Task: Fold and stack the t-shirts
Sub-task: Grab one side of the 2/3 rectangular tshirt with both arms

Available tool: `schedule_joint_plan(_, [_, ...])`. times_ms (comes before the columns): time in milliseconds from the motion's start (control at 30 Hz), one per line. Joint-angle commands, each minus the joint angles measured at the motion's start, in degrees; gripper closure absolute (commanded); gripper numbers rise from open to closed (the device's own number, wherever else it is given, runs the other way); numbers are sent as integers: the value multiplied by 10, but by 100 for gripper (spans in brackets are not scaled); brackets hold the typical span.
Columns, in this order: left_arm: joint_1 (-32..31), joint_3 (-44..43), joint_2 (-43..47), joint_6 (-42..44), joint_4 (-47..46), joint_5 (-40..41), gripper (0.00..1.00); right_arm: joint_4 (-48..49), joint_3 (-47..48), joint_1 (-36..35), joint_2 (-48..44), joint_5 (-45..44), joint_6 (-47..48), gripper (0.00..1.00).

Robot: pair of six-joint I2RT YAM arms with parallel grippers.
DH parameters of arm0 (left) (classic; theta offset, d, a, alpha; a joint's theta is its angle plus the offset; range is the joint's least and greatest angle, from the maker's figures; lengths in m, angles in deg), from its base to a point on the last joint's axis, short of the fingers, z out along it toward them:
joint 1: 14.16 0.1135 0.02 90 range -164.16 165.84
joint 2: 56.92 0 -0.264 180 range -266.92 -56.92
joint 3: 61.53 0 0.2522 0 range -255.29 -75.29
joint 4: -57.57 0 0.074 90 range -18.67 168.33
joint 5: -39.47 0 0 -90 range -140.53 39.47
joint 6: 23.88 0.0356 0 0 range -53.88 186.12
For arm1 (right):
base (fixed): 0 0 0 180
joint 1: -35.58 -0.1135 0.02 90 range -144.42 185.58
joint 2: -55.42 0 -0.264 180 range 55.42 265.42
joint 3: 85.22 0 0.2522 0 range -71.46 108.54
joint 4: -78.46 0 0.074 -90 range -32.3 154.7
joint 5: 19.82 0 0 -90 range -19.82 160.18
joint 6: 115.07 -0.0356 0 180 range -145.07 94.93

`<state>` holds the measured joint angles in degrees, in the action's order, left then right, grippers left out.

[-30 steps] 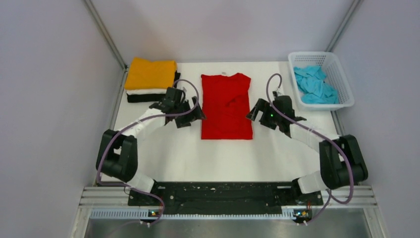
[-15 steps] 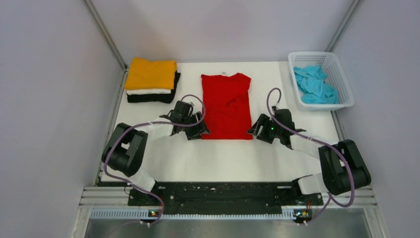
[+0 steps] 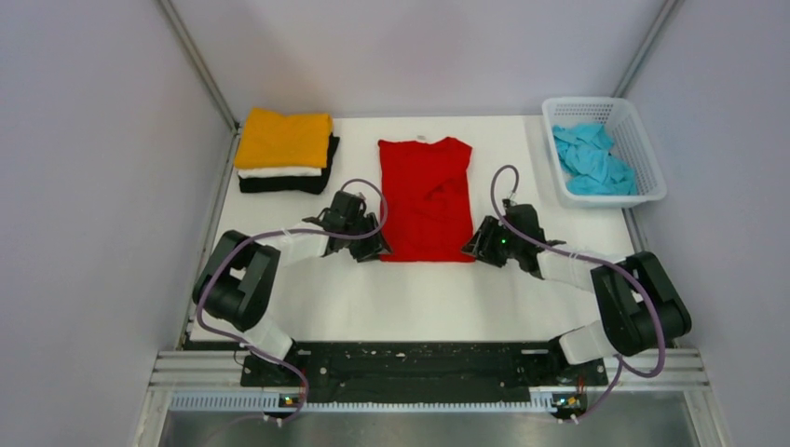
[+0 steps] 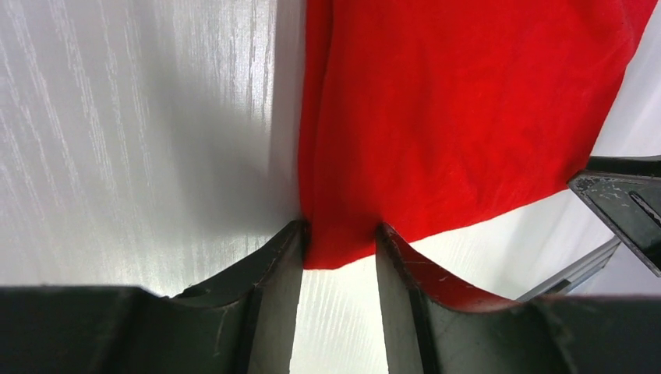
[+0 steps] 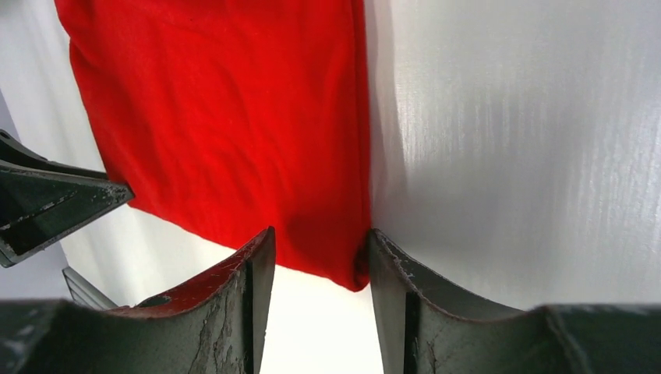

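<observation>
A bright red t-shirt (image 3: 425, 200), folded into a long strip, lies flat mid-table, collar at the far end. My left gripper (image 3: 374, 249) sits at its near left corner and my right gripper (image 3: 476, 248) at its near right corner. In the left wrist view the red t-shirt (image 4: 452, 117) has its corner between my left gripper (image 4: 339, 234), whose jaws stand apart with table showing between them. The right wrist view shows the same: the shirt's (image 5: 234, 117) corner lies between my right gripper (image 5: 319, 238), gap still visible. A light blue t-shirt (image 3: 592, 158) lies crumpled in the basket.
At the far left stands a folded stack: orange-yellow t-shirt (image 3: 284, 138) on a white one (image 3: 275, 171) on a black one (image 3: 279, 183). The white lattice basket (image 3: 652, 191) is at the far right. Grey walls close in the table on both sides.
Both grippers came toward the near end of the red shirt, down to its two near corners, and their jaws have narrowed around those corners.
</observation>
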<state>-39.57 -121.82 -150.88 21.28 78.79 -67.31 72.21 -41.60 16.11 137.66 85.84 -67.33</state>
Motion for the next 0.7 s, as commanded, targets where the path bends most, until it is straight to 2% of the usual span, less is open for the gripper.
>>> schedule_joint_plan(0, [-6, 31, 11, 18, 60, 63, 56, -44, -2, -15, 24, -27, 5, 53])
schedule_joint_plan(133, [-13, 32, 3, 16, 62, 68, 60, -48, -6, -18, 27, -33, 3, 58])
schedule_joint_plan(300, [-25, 26, -12, 12, 72, 75, 66, -60, -10, -18, 24, -37, 11, 59])
schedule_joint_plan(367, [-25, 26, -13, 12, 74, 83, 72, -61, -11, -18, 23, -37, 13, 62])
schedule_joint_plan(400, [-26, 26, -14, 12, 75, 87, 79, -59, -13, -19, 23, -36, 14, 64])
schedule_joint_plan(467, [-26, 24, -17, 12, 71, 87, 99, -56, -17, -19, 22, -33, 14, 71])
schedule_joint_plan(533, [-27, 23, -16, 12, 65, 79, 100, -54, -20, -21, 18, -29, 16, 82])
schedule_joint_plan(567, [-30, 24, -10, 14, 65, 76, 100, -58, -21, -23, 13, -25, 18, 94])
schedule_joint_plan(600, [-35, 26, -1, 16, 71, 78, 100, -63, -24, -26, 4, -23, 22, 100])
schedule_joint_plan(667, [-49, 32, 28, 17, 98, 98, 100, -82, -31, -33, -26, -11, 36, 100])
